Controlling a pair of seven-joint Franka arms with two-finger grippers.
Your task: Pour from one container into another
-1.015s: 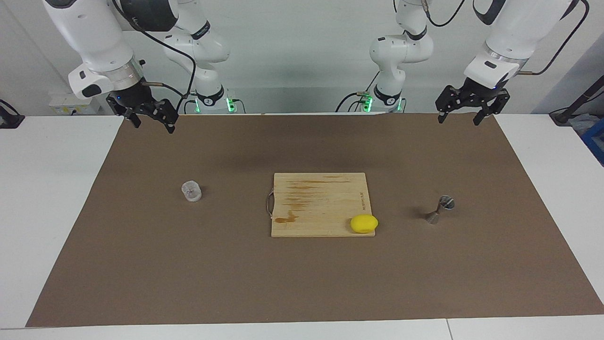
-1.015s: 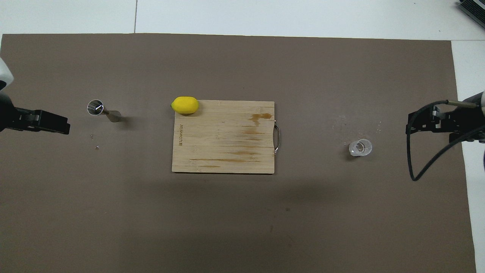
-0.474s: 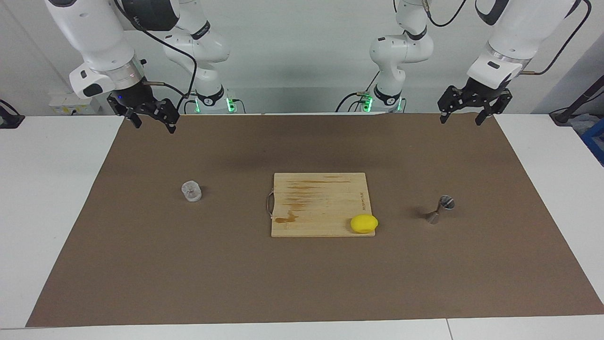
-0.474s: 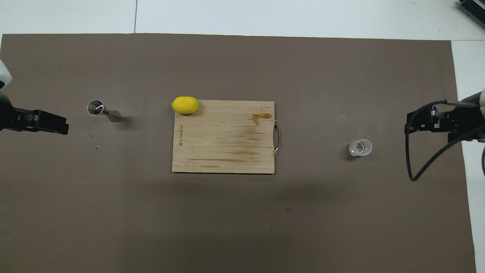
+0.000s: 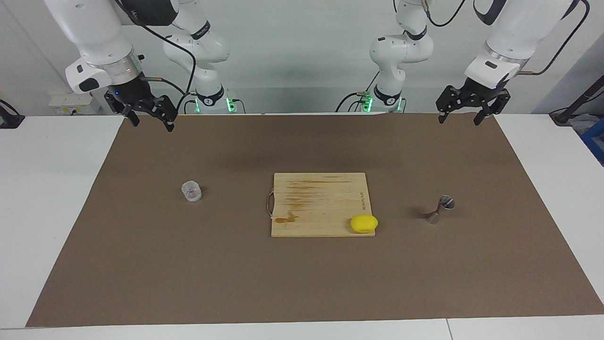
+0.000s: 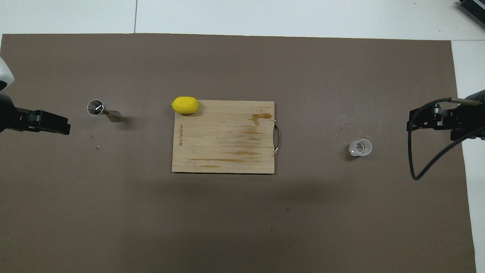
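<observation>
Clear cup: we saw it below the right gripper, whose jaws were spread, untouched.
Steel jigger: we saw it below the left gripper, jaws likewise spread.

A mat covers the middle of the bench. A cutting board lies at the mat's centre, with a lemon on its corner farthest from the robots, toward the left arm's end. A clear cup stands upright on the mat toward the right arm's end, well apart from the board. A jigger stands on the mat toward the left arm's end, well apart from the lemon.
</observation>
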